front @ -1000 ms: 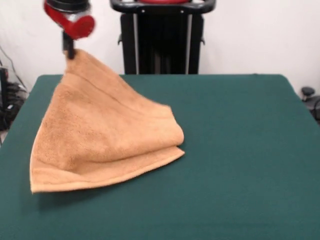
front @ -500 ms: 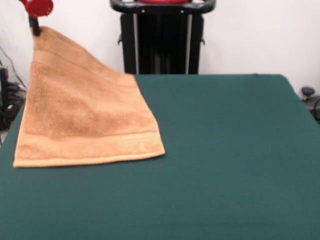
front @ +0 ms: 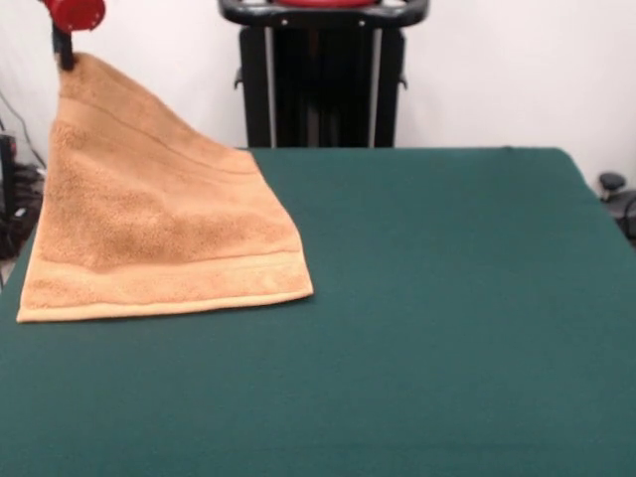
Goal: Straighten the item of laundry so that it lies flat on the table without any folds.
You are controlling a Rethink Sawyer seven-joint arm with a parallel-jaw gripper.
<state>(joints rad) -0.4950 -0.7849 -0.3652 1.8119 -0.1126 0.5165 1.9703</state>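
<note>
While gripper jaws pinch towel corner aloft, lower hem rests on table.

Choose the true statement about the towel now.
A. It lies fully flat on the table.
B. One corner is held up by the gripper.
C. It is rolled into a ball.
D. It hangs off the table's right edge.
B: the gripper lifts one corner of the towel; its lower hem rests on the table.

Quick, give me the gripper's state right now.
Gripper: closed on one corner of the towel, holding it up above the table while the opposite hem rests on the tabletop.
</note>
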